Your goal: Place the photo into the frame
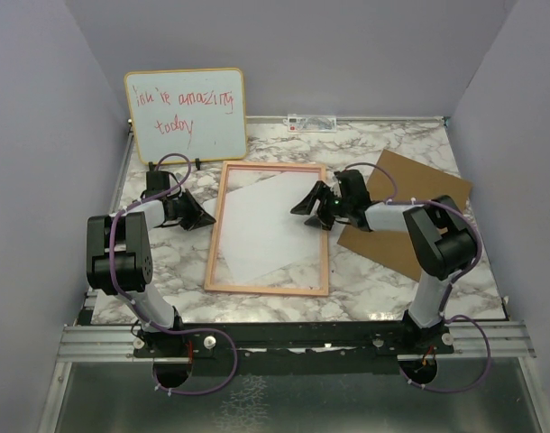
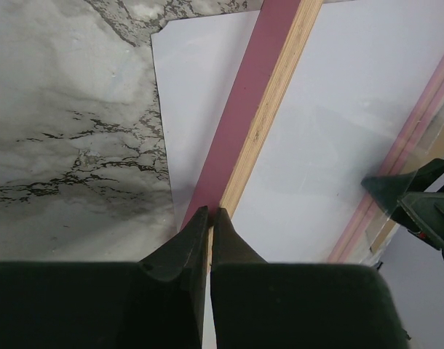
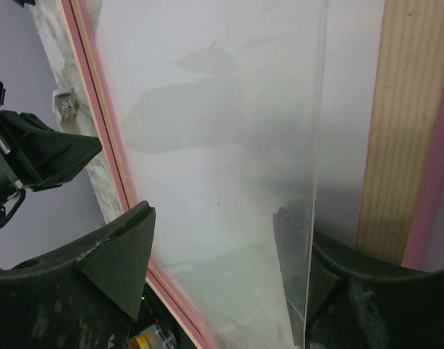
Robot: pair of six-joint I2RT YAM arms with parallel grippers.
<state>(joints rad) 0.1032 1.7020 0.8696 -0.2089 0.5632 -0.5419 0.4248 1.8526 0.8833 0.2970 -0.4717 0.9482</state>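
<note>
Photo [image 1: 266, 225] white side up, skewed in frame [image 1: 266, 290], corner jutting under left rail onto marble table [image 1: 383, 280]. Left gripper [image 2: 209, 214] clenched at that rail; right gripper [image 3: 215, 218] spread above. Print side hidden.

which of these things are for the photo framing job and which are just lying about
For the job: photo, white side up; frame; brown backing board.
Lying about: whiteboard with red writing; small label strip at the back edge.

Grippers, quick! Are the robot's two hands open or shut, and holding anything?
Left gripper: shut, tips at the frame edge, nothing visibly held.
Right gripper: open above the photo, holding nothing.
</note>
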